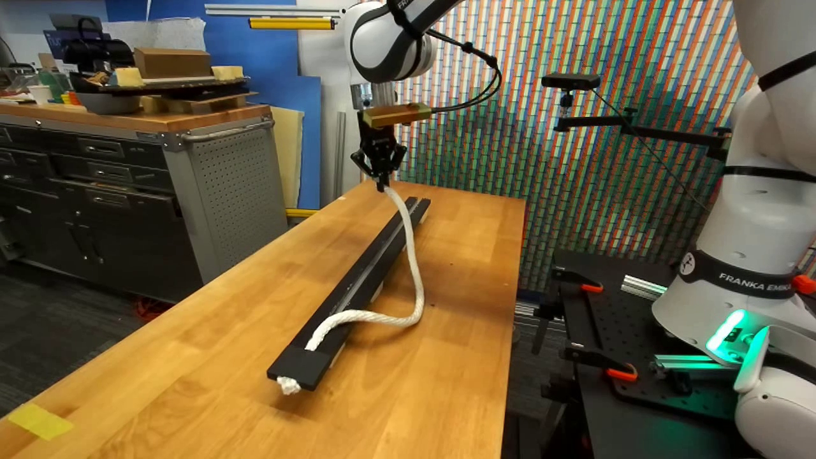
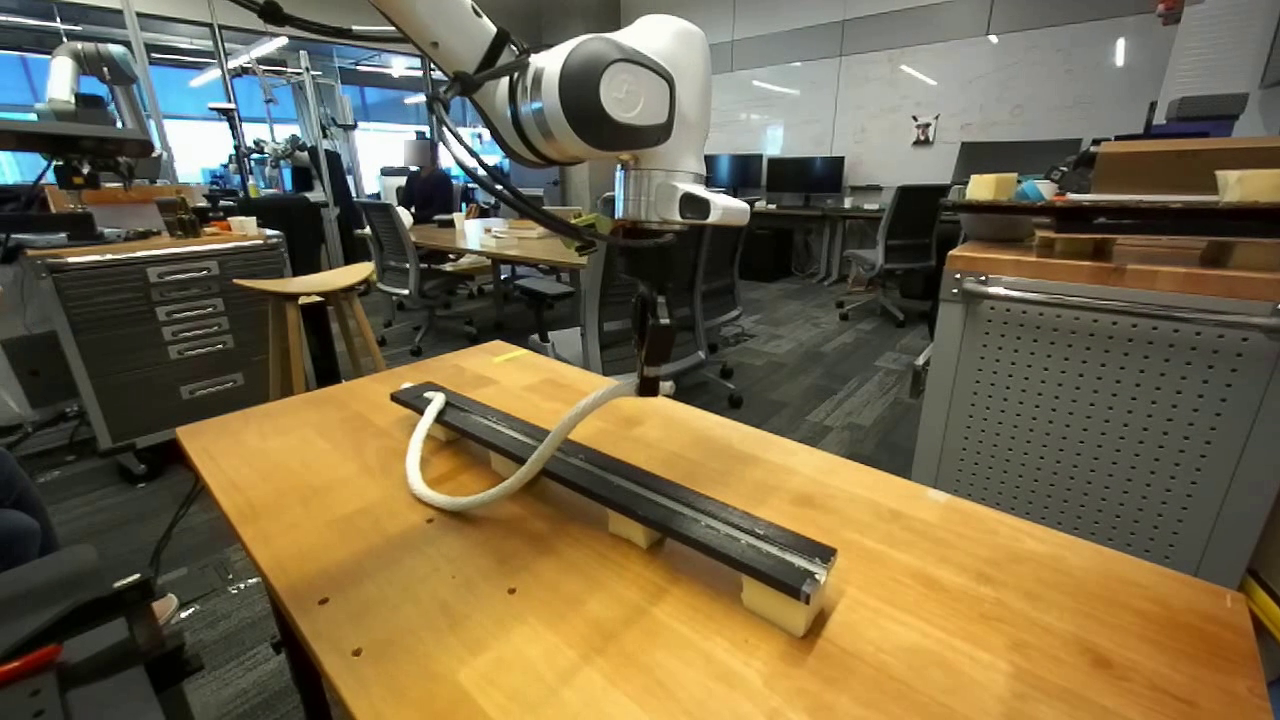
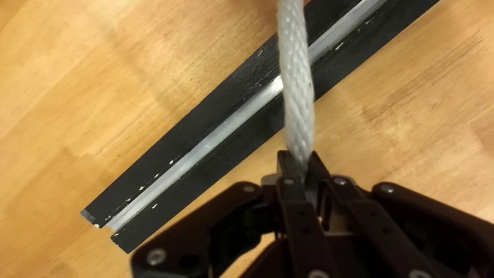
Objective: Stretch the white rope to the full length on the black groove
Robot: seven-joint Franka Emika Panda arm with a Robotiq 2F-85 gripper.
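The black groove (image 1: 366,271) is a long straight bar with a light channel, lying lengthwise on the table; it also shows in an exterior view (image 2: 690,515) and the wrist view (image 3: 216,143). The white rope (image 1: 413,268) is held at one end of the bar, where a short frayed tip sticks out. From there it bows sideways over the table and rises to my gripper (image 1: 382,185). In the wrist view, the gripper (image 3: 301,162) is shut on the rope (image 3: 297,77), above and beside the bar. In an exterior view, a short rope tip shows past the gripper (image 2: 652,390).
The bar stands on pale blocks (image 2: 785,605) on the wooden table (image 2: 480,620). Yellow tape (image 1: 41,421) marks a table corner. A workbench (image 1: 233,178) stands beyond one long edge. A camera on a black arm (image 1: 570,81) and the robot's base (image 1: 733,280) are on the other side.
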